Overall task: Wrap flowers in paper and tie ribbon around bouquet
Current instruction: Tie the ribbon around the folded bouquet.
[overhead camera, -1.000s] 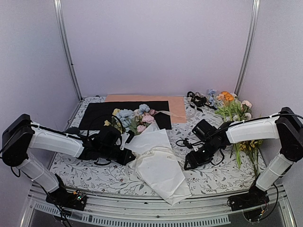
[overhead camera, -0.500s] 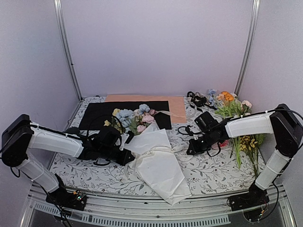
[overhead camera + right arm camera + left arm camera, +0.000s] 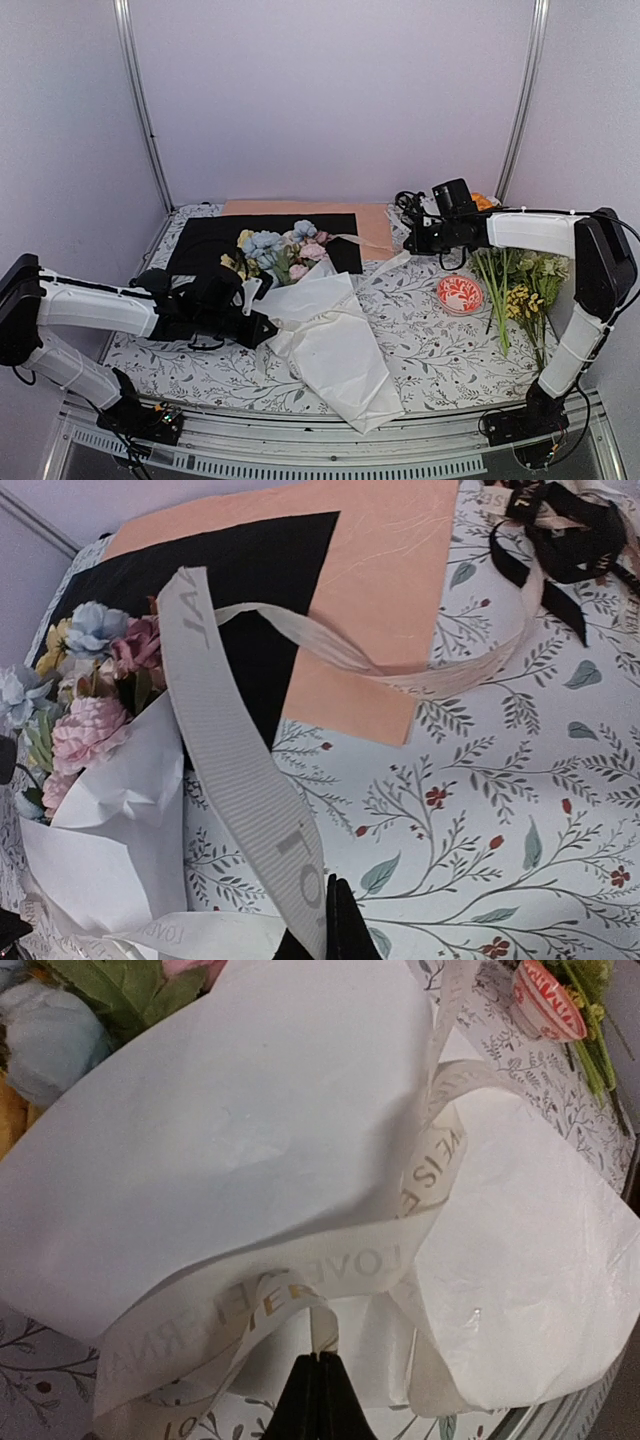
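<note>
White paper (image 3: 330,345) already wraps the flowers (image 3: 280,250) left of the middle of the table (image 3: 430,350), and the ribbon (image 3: 375,272) crosses the cone, one end pinched in the closed left gripper (image 3: 318,1400), the other in the closed right gripper (image 3: 325,930), so I judge only the knot is left.

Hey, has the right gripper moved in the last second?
Yes. The right gripper has swung away from the near edge of the table toward the back, ending beside the peach sheet, pulling the ribbon along.
</note>
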`<state>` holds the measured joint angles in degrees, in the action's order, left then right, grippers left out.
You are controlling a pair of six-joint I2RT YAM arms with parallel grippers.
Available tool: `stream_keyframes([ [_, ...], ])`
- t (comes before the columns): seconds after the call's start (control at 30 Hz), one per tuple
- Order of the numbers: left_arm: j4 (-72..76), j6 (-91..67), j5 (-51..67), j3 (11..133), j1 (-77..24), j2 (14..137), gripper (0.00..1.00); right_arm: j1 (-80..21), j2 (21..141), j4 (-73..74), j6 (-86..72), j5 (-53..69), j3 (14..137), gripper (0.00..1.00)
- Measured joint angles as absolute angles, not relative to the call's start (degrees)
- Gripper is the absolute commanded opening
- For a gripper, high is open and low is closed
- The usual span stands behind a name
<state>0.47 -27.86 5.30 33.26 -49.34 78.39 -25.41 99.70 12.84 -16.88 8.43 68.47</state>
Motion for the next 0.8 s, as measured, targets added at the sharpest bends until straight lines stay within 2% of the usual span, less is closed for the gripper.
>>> stream_keyframes([
  [0.23, -2.37, -34.37, 4.58, 26.3, -49.5, 67.96, 0.0, -16.25, 99.59, 12.86, -16.8, 9.5, 68.47, 0.0],
  [0.43, -6.96, -42.37, 2.0, 21.67, -48.8, 52.9, 0.0, -10.22, 99.81, 13.65, -16.08, 11.35, 70.3, 0.0],
  [0.6, -15.81, -50.59, -1.02, 18.76, -47.4, 43.38, 0.0, -7.25, 101.41, 13.82, -15.35, 13.28, 72.79, 0.0],
  [0.8, -29.52, -59.99, -9.65, 18.55, -46.28, 25.87, 0.0, -6.59, 105.16, 15.35, -14.13, 16.88, 76.2, 0.0],
])
